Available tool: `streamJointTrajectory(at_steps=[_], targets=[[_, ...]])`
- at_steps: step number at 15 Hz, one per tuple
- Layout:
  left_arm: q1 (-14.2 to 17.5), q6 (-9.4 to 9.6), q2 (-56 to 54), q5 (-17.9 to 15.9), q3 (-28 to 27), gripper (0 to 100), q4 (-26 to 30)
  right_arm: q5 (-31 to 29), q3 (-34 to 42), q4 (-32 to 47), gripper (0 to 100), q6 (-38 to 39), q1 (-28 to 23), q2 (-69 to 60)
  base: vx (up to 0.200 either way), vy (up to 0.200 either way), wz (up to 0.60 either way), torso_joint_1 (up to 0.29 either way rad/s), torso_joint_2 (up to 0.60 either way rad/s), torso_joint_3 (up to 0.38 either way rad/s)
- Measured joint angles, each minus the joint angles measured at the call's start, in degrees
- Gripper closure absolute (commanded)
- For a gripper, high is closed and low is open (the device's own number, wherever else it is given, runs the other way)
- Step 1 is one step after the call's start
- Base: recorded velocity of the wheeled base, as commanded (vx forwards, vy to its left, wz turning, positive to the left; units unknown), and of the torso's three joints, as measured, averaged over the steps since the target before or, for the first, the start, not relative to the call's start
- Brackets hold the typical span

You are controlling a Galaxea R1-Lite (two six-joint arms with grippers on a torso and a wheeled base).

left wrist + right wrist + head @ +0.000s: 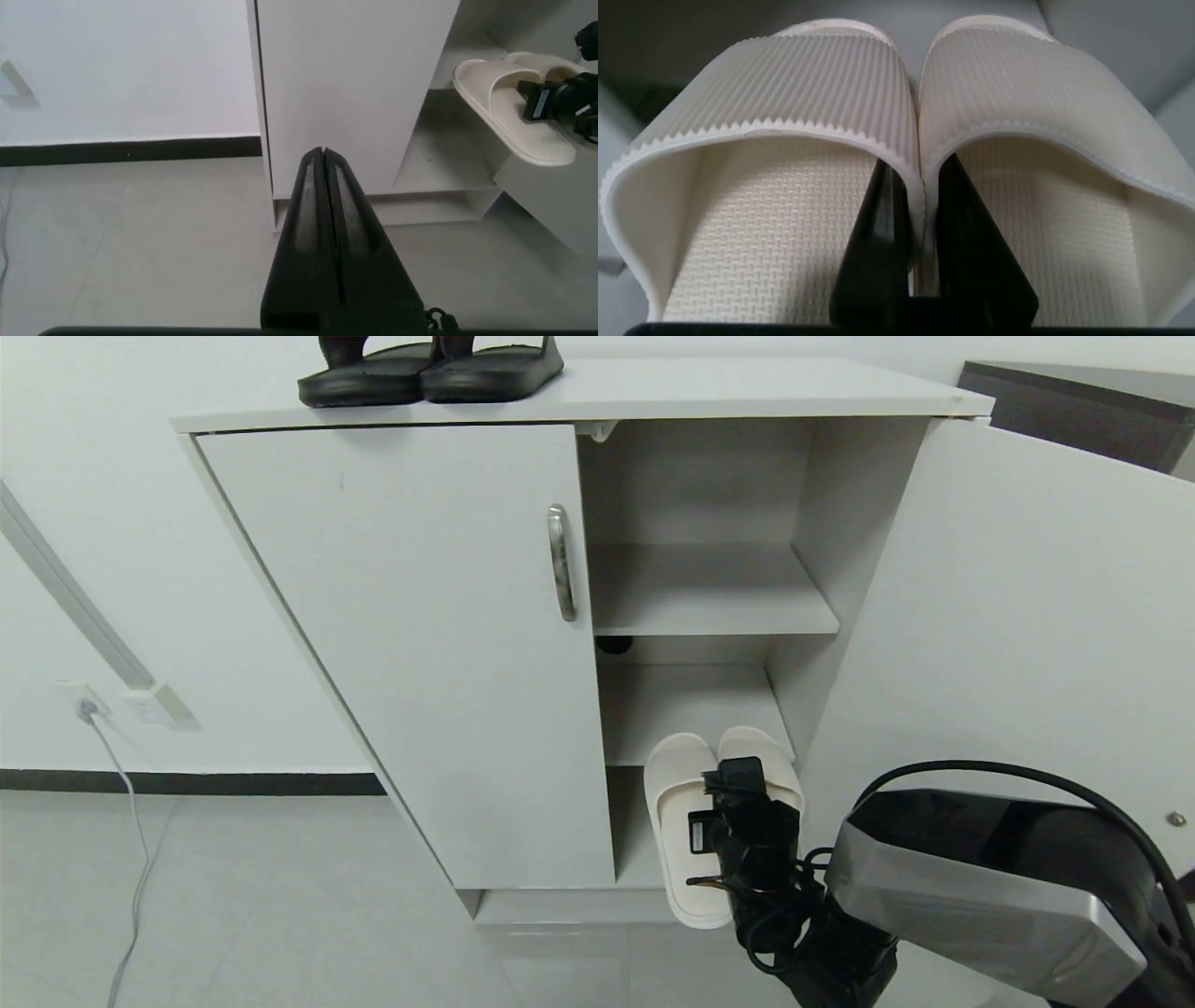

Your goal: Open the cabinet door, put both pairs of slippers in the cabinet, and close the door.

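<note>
A white cabinet (579,401) stands with its right door (1027,635) swung open and its left door (411,644) closed. My right gripper (738,793) is shut on a pair of white slippers (686,803), pinching their inner edges together, at the mouth of the lower compartment (691,709). In the right wrist view the fingers (878,233) clamp the slippers (813,121) side by side. A pair of black slippers (429,373) rests on the cabinet top. My left gripper (322,163) is shut and empty, low above the floor facing the cabinet base; the white slippers (509,103) show beyond it.
The upper shelf (709,593) inside is bare. A metal handle (560,563) is on the closed door. A wall socket with a cable (89,714) lies at the left, over grey floor tiles (233,896). A dark piece of furniture (1083,401) stands behind the open door.
</note>
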Motion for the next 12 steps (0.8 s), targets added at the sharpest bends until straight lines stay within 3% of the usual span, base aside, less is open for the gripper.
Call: streamJointTrajectory(at_steps=[2,12], targets=[[0.0,0.00,0.0,0.0,0.0,100,0.0,0.0,0.1,0.0,100,0.0,0.0,0.0,0.200,0.000,0.00,0.002,0.01,0.002],[0.0,-0.09,0.0,0.1,0.0,100,0.0,0.4,-1.8,2.9,100,0.0,-1.4,0.0,0.000,0.000,0.00,0.000,0.00,0.000]])
